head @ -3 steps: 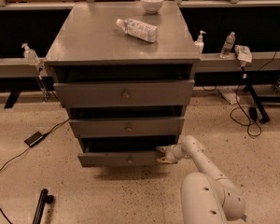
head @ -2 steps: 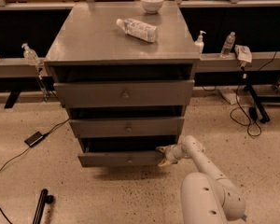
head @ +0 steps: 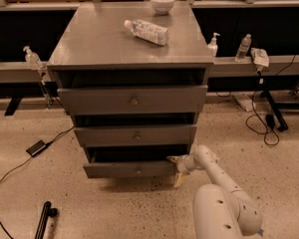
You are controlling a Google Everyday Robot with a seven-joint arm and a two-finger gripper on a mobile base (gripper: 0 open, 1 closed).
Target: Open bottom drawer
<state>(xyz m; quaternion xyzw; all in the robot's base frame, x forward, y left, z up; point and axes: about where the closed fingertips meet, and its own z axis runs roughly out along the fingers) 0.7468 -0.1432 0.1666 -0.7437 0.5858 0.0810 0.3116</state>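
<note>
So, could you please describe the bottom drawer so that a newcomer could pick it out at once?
Find the grey metal cabinet with a water bottle lying on top. Of its three drawers, the bottom drawer is the lowest, with the robot's tool at its right end; its front is the shortest and narrowest.

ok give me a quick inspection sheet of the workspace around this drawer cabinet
surface: cabinet top, grey metal, carries two loose items
job's things: bottom drawer, lowest of three, small centre knob, dark gap above its front; looks slightly out
clutter: white bowl at the back edge; plastic bottle lying on its side
grippers: gripper at the bottom drawer's right end, low near the floor
cables: black cable with an adapter on the floor, left; looped cables on the floor, right
surroundings: speckled floor; pump bottle on the right side rail; black tool lying bottom left
</note>
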